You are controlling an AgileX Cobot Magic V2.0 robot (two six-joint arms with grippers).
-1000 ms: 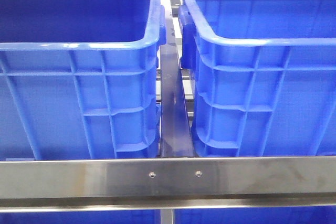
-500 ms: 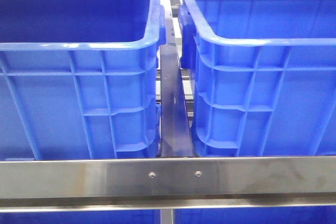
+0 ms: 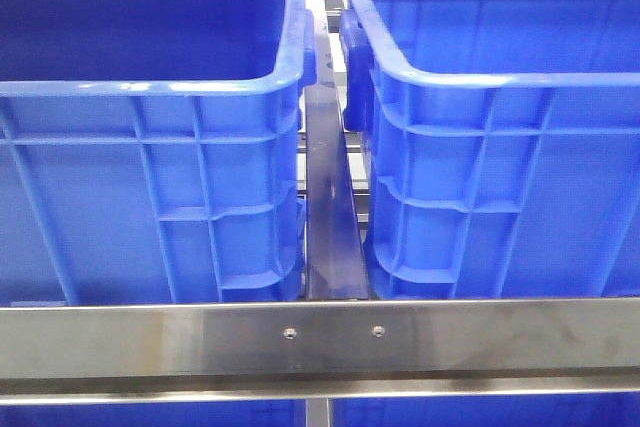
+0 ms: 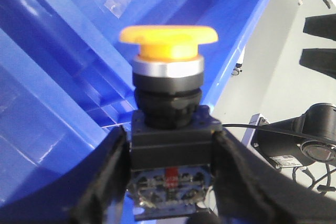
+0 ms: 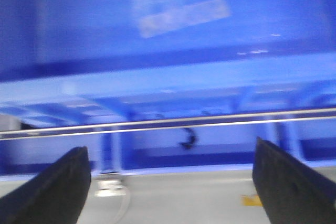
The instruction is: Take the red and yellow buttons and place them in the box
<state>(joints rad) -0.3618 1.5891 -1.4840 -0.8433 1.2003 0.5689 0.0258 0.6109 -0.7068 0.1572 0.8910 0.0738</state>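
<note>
My left gripper (image 4: 170, 182) is clamped on the black body of the yellow button (image 4: 168, 38), held beside a blue crate (image 4: 63, 93) wall, while my right gripper (image 5: 170, 182) is spread wide, empty, facing another crate (image 5: 173, 77).

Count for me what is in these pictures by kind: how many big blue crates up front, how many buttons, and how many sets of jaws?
Blue crates: 2, the left crate and the right crate; slivers behind may be more.
Buttons: 1, the yellow button, held by the left gripper. No red one shows.
Grippers: 2, including the empty right gripper.
Total: 5
</note>
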